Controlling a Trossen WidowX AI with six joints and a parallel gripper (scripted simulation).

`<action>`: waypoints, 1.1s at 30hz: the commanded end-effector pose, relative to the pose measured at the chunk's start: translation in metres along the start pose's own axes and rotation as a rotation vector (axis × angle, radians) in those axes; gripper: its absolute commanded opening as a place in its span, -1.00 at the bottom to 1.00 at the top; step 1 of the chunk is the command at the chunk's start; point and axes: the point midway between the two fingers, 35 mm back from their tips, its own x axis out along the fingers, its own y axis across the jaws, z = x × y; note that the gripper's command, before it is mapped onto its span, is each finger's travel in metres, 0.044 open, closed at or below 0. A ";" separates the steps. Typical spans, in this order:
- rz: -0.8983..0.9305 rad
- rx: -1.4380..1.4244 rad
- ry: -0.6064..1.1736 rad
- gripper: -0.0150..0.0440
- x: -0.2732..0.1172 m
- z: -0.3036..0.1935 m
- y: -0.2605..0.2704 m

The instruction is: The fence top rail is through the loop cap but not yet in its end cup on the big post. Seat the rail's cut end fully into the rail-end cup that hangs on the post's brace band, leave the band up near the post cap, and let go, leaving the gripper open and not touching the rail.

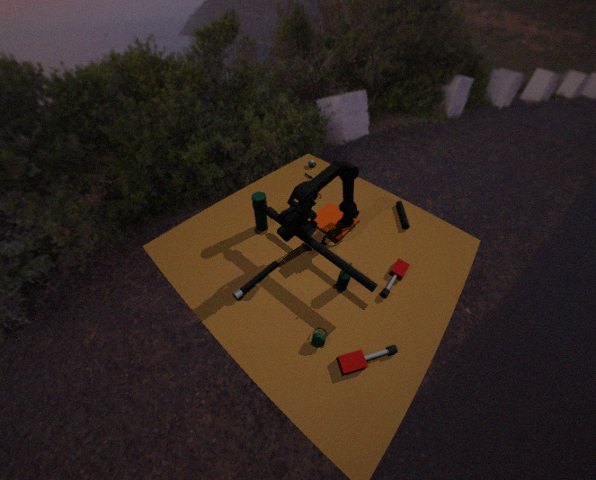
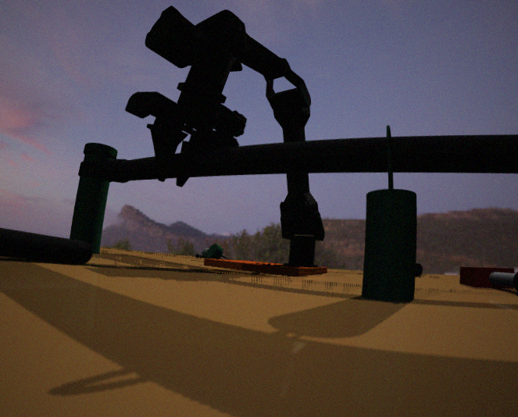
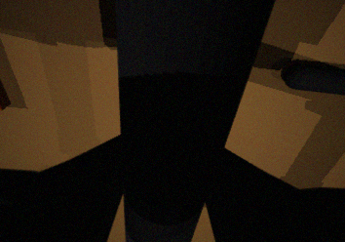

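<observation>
My gripper is closed around the long dark rail, near its post end, fingers pointing down across it. The rail hangs above the yellow worktop, its long axis running from the big green post, towards the left corner as seen from above, out towards the right-hand edge. From the gripper, the post and its dark brace band lie a short way along that axis; the longer, free end reaches the other way, past the short green post, through its upright loop. The band sits high, just under the post's cap. The cut end appears to meet the end cup, though I cannot tell how deeply it is seated. I judge the coming push should go straight along the rail towards the post; there is little room between fingers and cup, so I would watch for bumping it before opening upwards.
</observation>
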 end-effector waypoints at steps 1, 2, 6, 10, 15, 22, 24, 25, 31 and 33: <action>-0.007 0.002 0.016 -0.49 -0.003 -0.007 -0.001; -0.007 0.002 0.016 -0.49 -0.003 -0.007 -0.001; -0.007 0.002 0.016 -0.49 -0.003 -0.008 -0.001; -0.007 0.002 0.016 -0.49 -0.003 -0.010 -0.001; -0.007 0.002 0.016 -0.49 -0.003 -0.011 -0.002; -0.007 0.002 0.016 -0.49 -0.003 -0.014 -0.002; -0.007 0.002 0.016 -0.49 -0.003 -0.014 -0.002; -0.007 0.002 0.016 -0.49 -0.003 -0.015 -0.002; -0.007 0.002 0.016 -0.49 -0.003 -0.017 -0.002; -0.007 0.002 0.016 -0.49 -0.003 -0.017 -0.002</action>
